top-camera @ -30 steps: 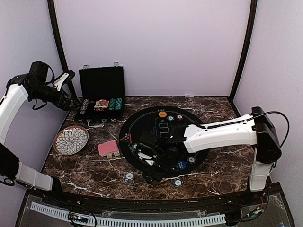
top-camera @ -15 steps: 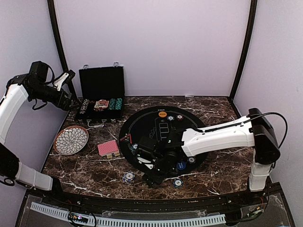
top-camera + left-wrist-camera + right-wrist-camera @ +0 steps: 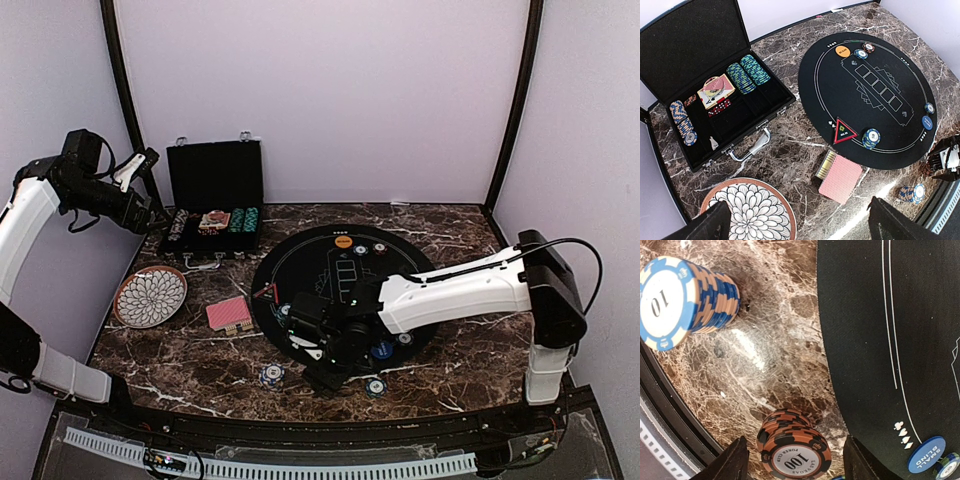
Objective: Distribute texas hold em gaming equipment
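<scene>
My right gripper is low over the marble, just off the near edge of the black round mat. In the right wrist view an orange-and-black "100" chip stack stands between its fingers with a gap on each side; the gripper is open. A blue "10" chip stack stands apart to its left. The red-backed card deck lies beside the mat. My left gripper hangs high at the far left, open and empty.
An open black case with chips and cards stands at the back left. A petal-pattern plate lies in front of it. On the mat sit an orange button, a blue button, a red triangle marker and a blue stack.
My right gripper has shifted a little toward the near edge and its jaws have narrowed around the orange stack. The left arm has not moved.
</scene>
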Robot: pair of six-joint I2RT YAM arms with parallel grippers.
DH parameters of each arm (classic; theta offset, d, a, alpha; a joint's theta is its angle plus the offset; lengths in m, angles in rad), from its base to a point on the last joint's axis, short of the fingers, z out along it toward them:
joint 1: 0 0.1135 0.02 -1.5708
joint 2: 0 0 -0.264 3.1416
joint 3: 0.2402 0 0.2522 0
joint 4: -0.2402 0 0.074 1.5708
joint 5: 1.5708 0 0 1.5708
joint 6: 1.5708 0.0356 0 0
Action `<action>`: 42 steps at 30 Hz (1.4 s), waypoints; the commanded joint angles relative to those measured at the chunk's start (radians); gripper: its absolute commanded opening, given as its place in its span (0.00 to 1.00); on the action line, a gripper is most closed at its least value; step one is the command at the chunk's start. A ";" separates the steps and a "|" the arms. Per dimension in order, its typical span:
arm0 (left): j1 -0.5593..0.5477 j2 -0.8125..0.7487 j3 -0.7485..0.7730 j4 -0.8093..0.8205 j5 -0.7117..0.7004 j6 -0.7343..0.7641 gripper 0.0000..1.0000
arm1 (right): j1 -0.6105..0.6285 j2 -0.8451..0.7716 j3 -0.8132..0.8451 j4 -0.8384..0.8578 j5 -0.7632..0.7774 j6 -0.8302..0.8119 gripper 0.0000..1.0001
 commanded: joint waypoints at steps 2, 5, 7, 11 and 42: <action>-0.005 -0.022 0.025 -0.015 0.018 0.005 0.99 | 0.006 0.013 0.000 0.024 -0.009 0.003 0.63; -0.005 -0.022 0.027 -0.015 0.015 0.005 0.99 | 0.007 0.016 0.000 0.025 -0.013 0.002 0.60; -0.005 -0.024 0.026 -0.015 0.013 0.006 0.99 | 0.007 0.015 0.000 0.025 -0.010 0.004 0.56; -0.005 -0.025 0.022 -0.015 0.010 0.008 0.99 | 0.007 0.010 0.005 0.020 -0.010 0.005 0.48; -0.005 -0.031 0.020 -0.013 0.006 0.012 0.99 | -0.058 0.022 0.246 -0.117 0.089 -0.027 0.08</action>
